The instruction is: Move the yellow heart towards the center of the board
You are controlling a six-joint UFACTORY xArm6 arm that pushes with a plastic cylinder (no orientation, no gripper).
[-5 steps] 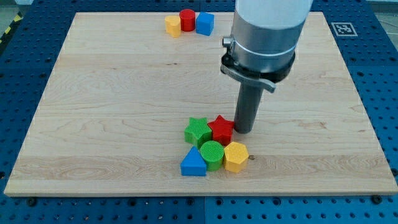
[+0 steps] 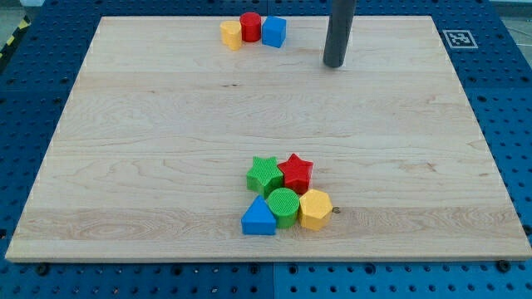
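Near the top edge, well away from the yellow heart

Up at the view's top, right of centre, my tip (image 2: 335, 64) rests on the wooden board (image 2: 150, 149), touching no block. I have no jaws to clench or release, only this dark rod. To the tip's left sits a row of three: the yellow heart (image 2: 231, 35), a red cylinder (image 2: 250, 26) and a blue cube (image 2: 273, 31), packed close together. Well apart, low on the board, a cluster holds a green star (image 2: 264, 175), a red star (image 2: 296, 174), a green cylinder (image 2: 283, 206), a blue triangle (image 2: 258, 219) and a yellow hexagon (image 2: 315, 208), all pressed side by side
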